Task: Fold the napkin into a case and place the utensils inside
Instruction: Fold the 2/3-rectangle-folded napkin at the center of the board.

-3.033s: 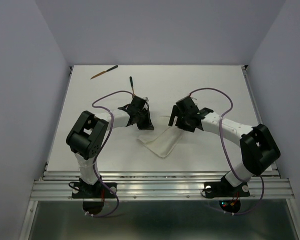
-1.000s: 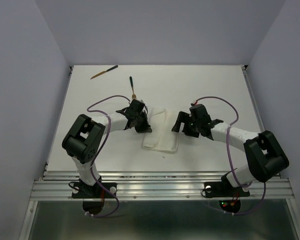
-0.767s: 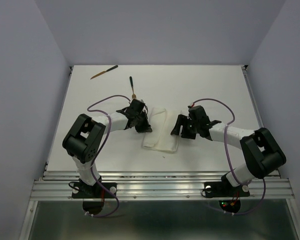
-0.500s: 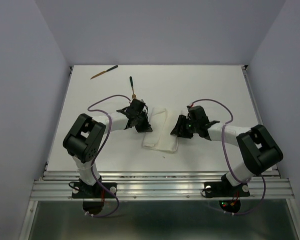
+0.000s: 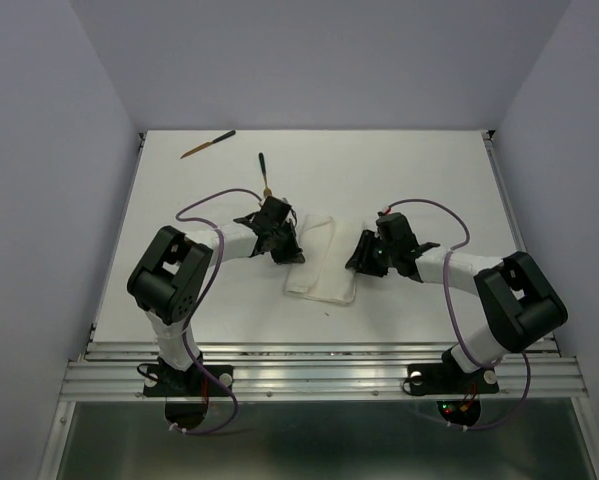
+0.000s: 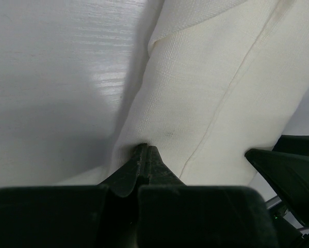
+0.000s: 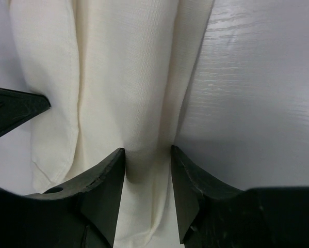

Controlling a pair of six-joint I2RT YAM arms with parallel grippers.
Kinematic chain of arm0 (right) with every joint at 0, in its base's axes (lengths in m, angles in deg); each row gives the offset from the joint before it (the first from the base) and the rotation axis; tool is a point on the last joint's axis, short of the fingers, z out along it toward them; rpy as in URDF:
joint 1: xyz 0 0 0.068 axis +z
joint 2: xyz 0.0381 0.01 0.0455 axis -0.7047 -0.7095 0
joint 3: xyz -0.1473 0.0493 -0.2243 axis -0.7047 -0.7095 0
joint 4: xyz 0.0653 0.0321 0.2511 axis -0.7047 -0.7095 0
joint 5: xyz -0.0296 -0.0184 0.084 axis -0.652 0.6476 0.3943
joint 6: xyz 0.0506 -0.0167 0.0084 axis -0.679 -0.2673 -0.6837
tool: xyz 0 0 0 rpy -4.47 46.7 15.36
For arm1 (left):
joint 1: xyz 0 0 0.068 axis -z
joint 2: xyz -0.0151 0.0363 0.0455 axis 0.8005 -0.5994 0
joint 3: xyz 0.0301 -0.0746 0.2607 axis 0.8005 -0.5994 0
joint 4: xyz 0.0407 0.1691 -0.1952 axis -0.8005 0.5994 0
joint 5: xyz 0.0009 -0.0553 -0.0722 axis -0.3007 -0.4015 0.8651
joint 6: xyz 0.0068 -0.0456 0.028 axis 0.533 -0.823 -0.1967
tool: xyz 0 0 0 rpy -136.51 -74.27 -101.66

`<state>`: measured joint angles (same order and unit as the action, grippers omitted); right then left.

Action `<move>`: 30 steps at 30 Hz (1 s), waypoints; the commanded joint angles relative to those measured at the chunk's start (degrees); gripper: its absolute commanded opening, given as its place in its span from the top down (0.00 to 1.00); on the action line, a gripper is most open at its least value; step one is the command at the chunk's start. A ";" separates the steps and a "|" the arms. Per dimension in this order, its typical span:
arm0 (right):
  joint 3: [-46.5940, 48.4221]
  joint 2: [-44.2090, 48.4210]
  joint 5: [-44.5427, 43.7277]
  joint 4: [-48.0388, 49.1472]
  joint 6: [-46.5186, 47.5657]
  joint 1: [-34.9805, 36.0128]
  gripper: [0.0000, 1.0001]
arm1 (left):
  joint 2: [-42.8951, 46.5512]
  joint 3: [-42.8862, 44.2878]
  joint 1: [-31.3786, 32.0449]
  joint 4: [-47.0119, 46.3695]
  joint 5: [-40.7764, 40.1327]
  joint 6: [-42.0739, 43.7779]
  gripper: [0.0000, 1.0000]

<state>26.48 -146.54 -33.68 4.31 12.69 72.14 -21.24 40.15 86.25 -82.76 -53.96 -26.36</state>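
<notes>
The white napkin (image 5: 319, 262) lies folded into a long strip mid-table, between the two arms. My left gripper (image 5: 289, 250) is shut, its joined tips (image 6: 145, 150) pressing down on the napkin (image 6: 211, 103) near its left edge; no cloth shows between the fingers. My right gripper (image 5: 357, 262) is open at the right edge, its jaws (image 7: 148, 152) astride a raised ridge of napkin (image 7: 128, 77) that bunches between them. Two brown utensils lie at the back left: one (image 5: 207, 144) near the far edge, one (image 5: 264, 172) just beyond the left gripper.
Purple cables (image 5: 424, 205) loop over both arms. White walls close in the table on three sides, and the metal rail (image 5: 319, 365) runs along the near edge. A small dark speck (image 5: 327, 312) lies in front of the napkin.
The right gripper has come down onto the napkin's right edge and its jaws have narrowed around the cloth. The napkin went from lying askew to a straight strip. The left gripper stays shut in place.
</notes>
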 commanded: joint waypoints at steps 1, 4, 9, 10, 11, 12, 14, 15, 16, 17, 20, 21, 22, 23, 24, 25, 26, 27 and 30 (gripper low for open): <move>-0.86 1.10 -6.50 -7.00 0.76 -0.26 0.52 | -0.25 1.76 0.49 1.98 -1.96 1.10 1.00; -1.30 0.32 -6.14 -6.82 0.41 -0.26 0.51 | -0.33 1.85 0.49 2.16 -1.96 1.19 1.00; -2.70 -1.70 -3.33 -3.06 -0.64 -0.26 0.56 | -0.24 1.41 0.49 2.07 -1.96 1.10 1.00; -2.88 -2.14 -2.55 -2.26 -0.73 -0.26 0.59 | -0.24 1.41 0.49 2.07 -1.88 1.10 1.00; -2.79 -2.58 -2.45 -1.64 -0.90 -0.26 0.62 | -0.33 1.32 0.49 1.98 -1.88 1.10 1.00; -2.53 -3.11 -2.54 -1.03 -0.91 -0.26 0.64 | -0.33 1.32 0.49 1.98 -1.79 1.19 1.00; -1.83 -4.52 -2.80 -0.93 -1.26 -0.26 0.77 | -0.42 1.32 0.41 1.98 -1.70 1.19 1.00; -1.83 -4.52 -2.98 -0.93 -1.52 -0.26 0.82 | -0.51 1.23 0.41 1.89 -1.70 1.19 1.00; -1.83 -4.26 -2.98 -0.85 -1.52 -0.26 0.85 | -0.33 1.15 0.49 1.89 -1.79 1.19 1.00; -1.83 -3.82 -3.59 -0.93 -1.70 -0.26 0.93 | -0.33 1.15 0.41 1.89 -1.70 1.19 1.00; -1.30 -2.06 -4.64 -1.28 -1.00 -0.26 0.99 | -0.33 0.97 0.49 1.80 -1.79 1.19 1.00; -0.34 -1.80 -4.82 -2.24 -0.30 -0.26 0.99 | -0.42 1.06 0.49 1.72 -1.79 1.19 1.00; 0.19 -1.54 -5.17 -2.95 -0.03 -0.26 0.99 | -0.51 1.06 0.49 1.72 -1.88 1.10 1.00; 0.72 -1.10 -5.61 -3.91 0.23 0.35 0.99 | -0.51 0.97 0.49 1.72 -1.79 1.10 1.00; 1.25 -0.83 -5.79 -4.18 0.50 0.35 0.99 | -0.59 1.06 0.49 1.72 -1.88 1.10 1.00; 2.03 -0.57 -5.88 -4.45 0.67 0.88 0.99 | -0.60 0.97 0.49 1.72 -1.88 1.01 1.00; 2.48 -0.22 -5.96 -4.71 0.68 0.88 0.99 | -0.60 0.88 0.49 1.72 -1.88 1.10 1.00; 2.83 0.13 -5.97 -5.06 0.76 1.40 0.99 | -0.68 0.79 0.49 1.63 -1.88 0.93 1.00; 4.32 0.66 -5.97 -5.76 0.76 1.93 0.99 | -0.42 0.44 0.49 1.45 -1.96 0.75 1.00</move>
<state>28.12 -147.98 -37.04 2.39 11.73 73.05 -21.37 40.48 86.52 -82.54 -54.44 -26.27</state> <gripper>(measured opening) 0.032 0.017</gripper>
